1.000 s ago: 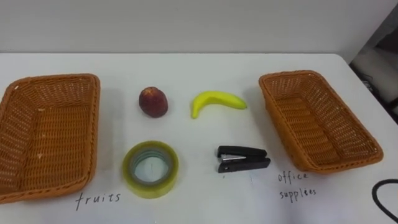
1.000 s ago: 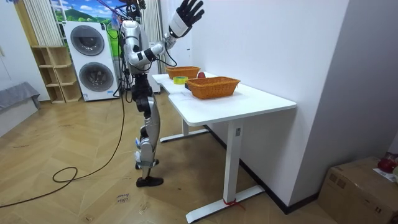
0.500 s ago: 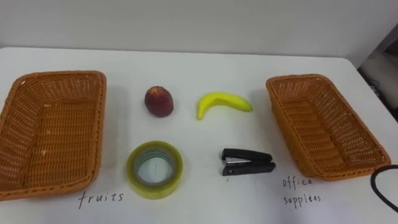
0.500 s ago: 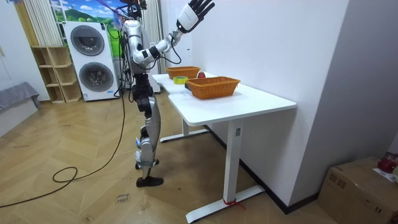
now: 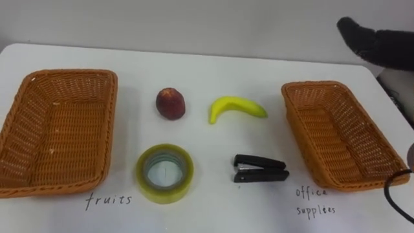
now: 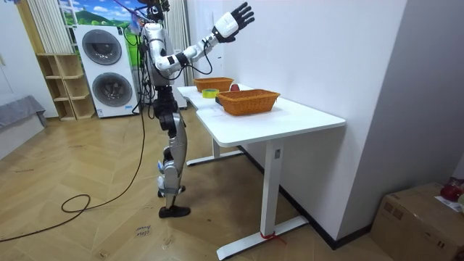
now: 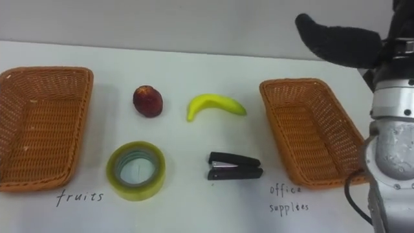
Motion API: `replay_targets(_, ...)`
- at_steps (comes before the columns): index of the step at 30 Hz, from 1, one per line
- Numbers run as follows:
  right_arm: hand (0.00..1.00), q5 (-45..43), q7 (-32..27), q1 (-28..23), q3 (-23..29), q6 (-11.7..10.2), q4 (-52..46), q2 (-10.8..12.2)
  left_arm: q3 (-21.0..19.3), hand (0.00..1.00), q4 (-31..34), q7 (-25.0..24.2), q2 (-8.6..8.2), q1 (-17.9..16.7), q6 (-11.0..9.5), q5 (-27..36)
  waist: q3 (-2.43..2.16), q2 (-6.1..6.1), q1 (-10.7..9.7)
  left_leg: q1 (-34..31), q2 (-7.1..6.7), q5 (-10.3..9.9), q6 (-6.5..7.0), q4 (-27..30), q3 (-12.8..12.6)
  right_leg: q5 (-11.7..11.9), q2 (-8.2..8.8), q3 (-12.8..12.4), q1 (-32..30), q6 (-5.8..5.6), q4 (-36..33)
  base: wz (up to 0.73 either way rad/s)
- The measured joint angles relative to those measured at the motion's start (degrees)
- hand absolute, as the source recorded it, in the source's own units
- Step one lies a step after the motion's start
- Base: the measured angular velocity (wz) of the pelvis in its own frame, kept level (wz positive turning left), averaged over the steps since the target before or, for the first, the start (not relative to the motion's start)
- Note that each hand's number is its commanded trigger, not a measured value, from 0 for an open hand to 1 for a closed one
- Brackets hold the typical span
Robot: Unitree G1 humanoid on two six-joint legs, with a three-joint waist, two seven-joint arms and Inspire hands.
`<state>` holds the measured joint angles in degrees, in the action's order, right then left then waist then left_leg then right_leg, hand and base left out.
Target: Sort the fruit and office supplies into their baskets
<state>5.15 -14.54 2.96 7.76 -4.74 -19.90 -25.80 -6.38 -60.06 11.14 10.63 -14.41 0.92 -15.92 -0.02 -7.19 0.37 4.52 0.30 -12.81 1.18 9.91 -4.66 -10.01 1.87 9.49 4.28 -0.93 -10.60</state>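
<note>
Four items lie unsorted in the left eye view, spaced in a square between the baskets, probably so each can be taken alone. The red fruit (image 5: 171, 103) is far left, the banana (image 5: 236, 108) far right, the tape roll (image 5: 164, 173) near left and the stapler (image 5: 261, 167) near right. The left basket (image 5: 71, 72) and right basket (image 5: 317, 84) are empty, and handwritten labels (image 5: 108, 201) mark them.

In the room view the robot stands at the table (image 6: 290, 119), its right hand (image 6: 238, 17) raised high with fingers spread and holding nothing.

In the right eye view that hand hangs above the right basket's far rim. Bare tabletop surrounds every item. The stapler lies nearest a basket wall, so coming down from above looks freest.
</note>
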Motion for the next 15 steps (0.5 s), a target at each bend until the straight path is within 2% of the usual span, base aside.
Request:
replay_targets(5,0.0,-2.43,4.92,0.0,-0.23,0.0,0.02,0.0,1.03,0.0,-0.06,0.01,1.13,-0.34,-0.01,-0.05,0.15,0.08,0.19,0.19,-0.04,0.0,0.0,0.01,0.08,0.01,0.02,0.08,0.75,-0.01,0.91,0.04)
replay_targets(8,0.0,-3.85,7.68,0.0,-0.63,0.0,0.68,0.0,1.09,0.0,-0.06,0.01,1.25,-0.31,0.0,-0.03,0.42,0.47,0.16,0.19,-0.03,0.0,0.0,0.05,0.07,0.01,0.01,0.11,0.73,-0.01,0.92,0.0)
replay_targets(15,0.0,-6.85,13.77,0.0,-2.36,1.21,1.28,0.0,1.07,0.0,-0.21,-0.07,1.33,-0.13,0.0,-0.05,0.33,0.56,0.5,0.21,0.0,0.0,0.0,-0.03,0.0,0.01,-0.01,0.06,0.66,0.01,0.81,0.0)
